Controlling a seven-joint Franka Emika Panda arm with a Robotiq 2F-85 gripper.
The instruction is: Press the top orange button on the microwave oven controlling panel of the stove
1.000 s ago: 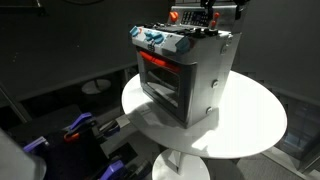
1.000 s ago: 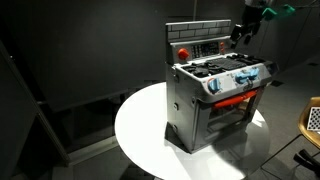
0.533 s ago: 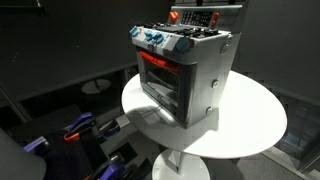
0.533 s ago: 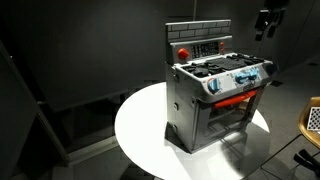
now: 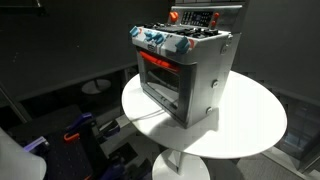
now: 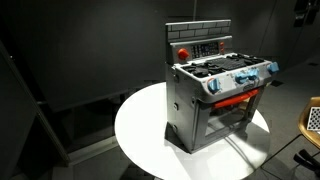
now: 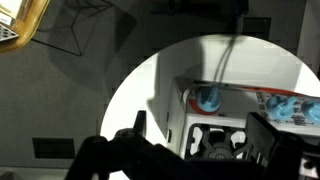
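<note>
A round white tabletop (image 6: 140, 125) is seen in a dark room, with plain dark walls to the left and behind. Standing on it, right of its middle, is the stove (image 6: 190, 105), a small silver-grey toy with a red bar above its oven window (image 6: 235, 112) and a row of blue-white knobs (image 6: 240, 78) along its near top edge. The microwave oven controlling panel (image 6: 205, 47) is set upright at the stove's far edge, so its buttons face out over the cooktop (a press would likely have to be made sideways into the panel, not downward). In both exterior views the buttons are too small to be told apart; only a red spot is made out near each end of the panel.

In the wrist view the gripper (image 7: 200, 132) is held high above the tabletop and looks down on the stove's top and several blue knobs. Its fingers (image 7: 136, 128) are spread wide with nothing held between them. The gripper is well apart from the panel, so the press is judged to call first for a descent and an approach to the panel's face.

Dim floor is seen below the tabletop, with a red and purple object (image 5: 75, 128) at the near left in an exterior view.
</note>
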